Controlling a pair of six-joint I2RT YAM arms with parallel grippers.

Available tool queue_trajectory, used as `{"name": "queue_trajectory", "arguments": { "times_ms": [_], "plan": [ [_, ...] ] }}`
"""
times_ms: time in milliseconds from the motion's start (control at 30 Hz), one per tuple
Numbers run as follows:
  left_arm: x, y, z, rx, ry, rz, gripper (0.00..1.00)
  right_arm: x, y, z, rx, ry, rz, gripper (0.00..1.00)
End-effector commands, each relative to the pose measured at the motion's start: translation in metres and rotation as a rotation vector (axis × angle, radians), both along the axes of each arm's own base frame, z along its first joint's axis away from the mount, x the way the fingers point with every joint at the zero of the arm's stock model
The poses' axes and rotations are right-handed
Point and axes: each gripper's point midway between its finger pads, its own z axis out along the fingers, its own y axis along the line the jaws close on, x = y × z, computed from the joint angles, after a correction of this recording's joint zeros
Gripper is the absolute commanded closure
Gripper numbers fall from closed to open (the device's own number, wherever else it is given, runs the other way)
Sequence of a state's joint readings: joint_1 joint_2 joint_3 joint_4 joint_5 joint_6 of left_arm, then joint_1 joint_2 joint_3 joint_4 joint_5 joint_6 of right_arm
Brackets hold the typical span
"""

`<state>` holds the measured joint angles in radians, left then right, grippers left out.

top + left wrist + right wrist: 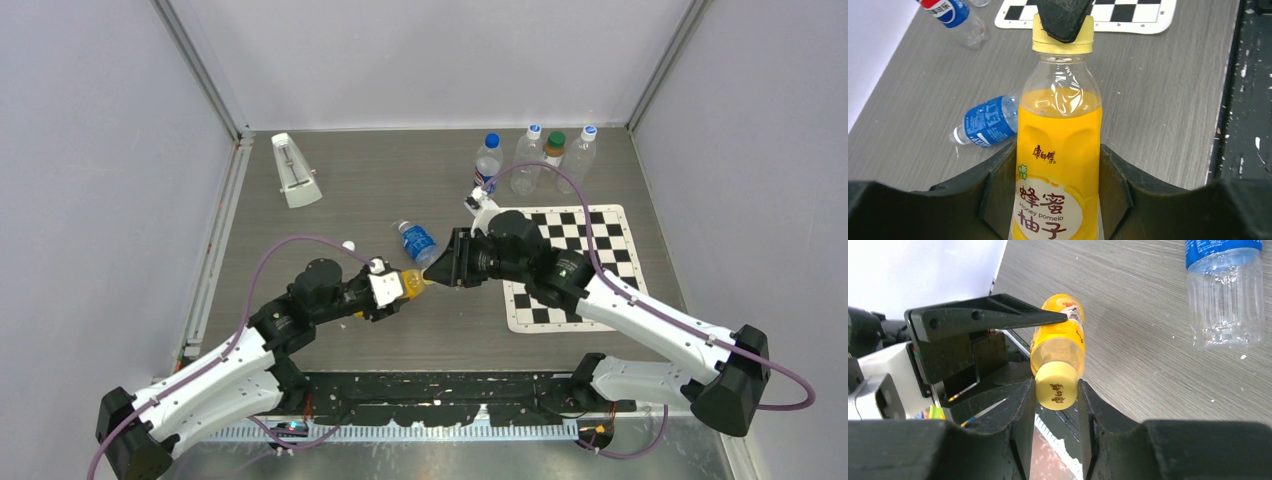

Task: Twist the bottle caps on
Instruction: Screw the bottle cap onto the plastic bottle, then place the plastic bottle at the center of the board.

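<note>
Clamping the yellow cap (1056, 392) between its fingers, the right gripper (434, 272) faces the left gripper (398, 290), which squeezes the orange bottle (1058, 150) by its body (base cut off in the left wrist view). From above, the cap barely shows. The bottle's long axis runs roughly level, neck pointing straight into the right gripper.

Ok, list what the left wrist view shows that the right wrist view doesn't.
Only left wrist: the chessboard mat, a Pepsi bottle. Only right wrist: the printed top of the yellow cap, and a finger of the left gripper from outside. Both: the honey pomelo bottle in the left gripper, the right gripper shut on its cap, and a blue-labelled bottle lying on the table.
</note>
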<state>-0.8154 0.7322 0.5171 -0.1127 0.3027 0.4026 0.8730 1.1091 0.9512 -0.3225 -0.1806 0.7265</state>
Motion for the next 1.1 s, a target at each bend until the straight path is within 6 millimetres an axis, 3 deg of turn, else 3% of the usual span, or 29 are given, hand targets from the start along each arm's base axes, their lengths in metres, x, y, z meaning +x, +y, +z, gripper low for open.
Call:
{"name": "queue_trajectory", "arguments": {
  "times_ms": [0, 33, 100, 167, 333, 467, 567, 900, 967, 1000, 1033, 1067],
  "plan": [
    [0.015, -0.009, 0.068, -0.185, -0.171, 0.039, 1.00, 0.027, -0.005, 0.014, 0.046, 0.014, -0.186, 0.54],
    [0.018, -0.007, 0.067, -0.187, -0.164, 0.067, 1.00, 0.028, -0.005, 0.020, 0.050, -0.004, -0.179, 0.37],
    [0.024, -0.005, 0.068, -0.202, -0.144, 0.109, 1.00, 0.026, -0.006, 0.026, 0.018, -0.090, -0.115, 0.20],
    [0.028, -0.005, 0.069, -0.224, -0.113, 0.147, 1.00, 0.026, -0.013, 0.032, -0.007, -0.179, -0.089, 0.15],
    [0.031, -0.011, 0.074, -0.308, -0.039, 0.182, 1.00, 0.036, -0.019, 0.055, 0.049, -0.358, -0.107, 0.15],
    [0.029, -0.022, 0.087, -0.389, 0.003, 0.154, 1.00, 0.050, -0.016, 0.081, 0.175, -0.440, -0.190, 0.27],
    [0.032, -0.025, 0.102, -0.421, -0.003, 0.156, 1.00, 0.055, -0.008, 0.088, 0.220, -0.457, -0.190, 0.33],
    [0.046, -0.041, 0.129, -0.484, 0.015, 0.164, 0.99, 0.061, -0.001, 0.096, 0.270, -0.525, -0.189, 0.46],
    [0.049, -0.046, 0.130, -0.497, 0.030, 0.164, 0.99, 0.063, -0.005, 0.095, 0.262, -0.547, -0.201, 0.56],
    [0.050, -0.048, 0.131, -0.508, 0.032, 0.165, 0.97, 0.065, -0.007, 0.097, 0.251, -0.570, -0.210, 0.70],
    [0.052, -0.049, 0.132, -0.511, 0.032, 0.167, 0.93, 0.066, -0.009, 0.097, 0.238, -0.583, -0.215, 0.77],
    [0.054, -0.051, 0.132, -0.513, 0.031, 0.169, 0.84, 0.069, -0.014, 0.098, 0.211, -0.615, -0.227, 0.88]
  ]
}}
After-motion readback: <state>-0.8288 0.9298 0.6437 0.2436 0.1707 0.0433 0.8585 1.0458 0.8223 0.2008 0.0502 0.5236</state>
